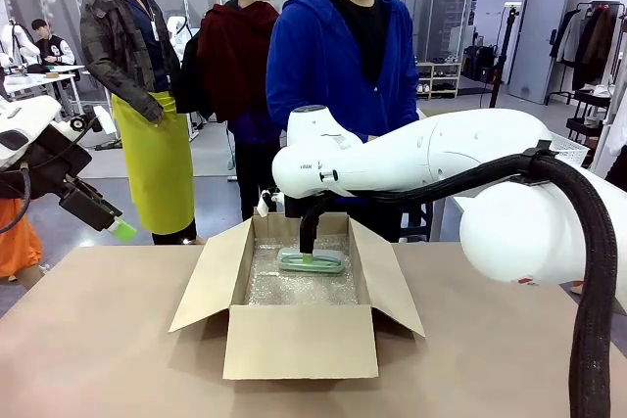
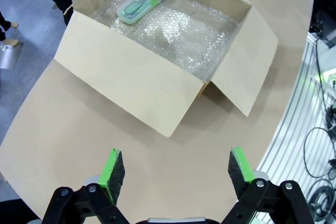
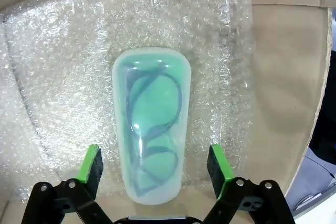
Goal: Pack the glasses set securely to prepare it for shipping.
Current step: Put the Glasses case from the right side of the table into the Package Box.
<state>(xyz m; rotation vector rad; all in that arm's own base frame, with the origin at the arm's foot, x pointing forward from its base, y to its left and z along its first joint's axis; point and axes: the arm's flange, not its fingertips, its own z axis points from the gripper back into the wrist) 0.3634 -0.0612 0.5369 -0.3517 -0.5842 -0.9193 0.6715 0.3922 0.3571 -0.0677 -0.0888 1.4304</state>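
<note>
- The right gripper (image 3: 154,153), jaws wide, straddles the pale mint-green oblong glasses case (image 3: 151,114) on clear bubble wrap (image 3: 63,51), centre frame, without clasping it.
- Left gripper (image 2: 174,153), lower frame: wide open, empty.

The glasses case (image 3: 151,129) is pale, translucent mint-green, with darker green frames (image 3: 157,108) showing through. The bubble wrap (image 3: 63,66) is clear and dimpled all over. The cardboard box (image 1: 299,345) is plain brown, the counter (image 1: 98,340) a duller tan. The left pincer (image 2: 175,156) and right pincer (image 3: 155,153) are black with bright green pads (image 3: 90,166). The right arm (image 1: 421,159) is white. At twelve o'clock, a person's hoodie (image 1: 304,56) is blue.
</note>
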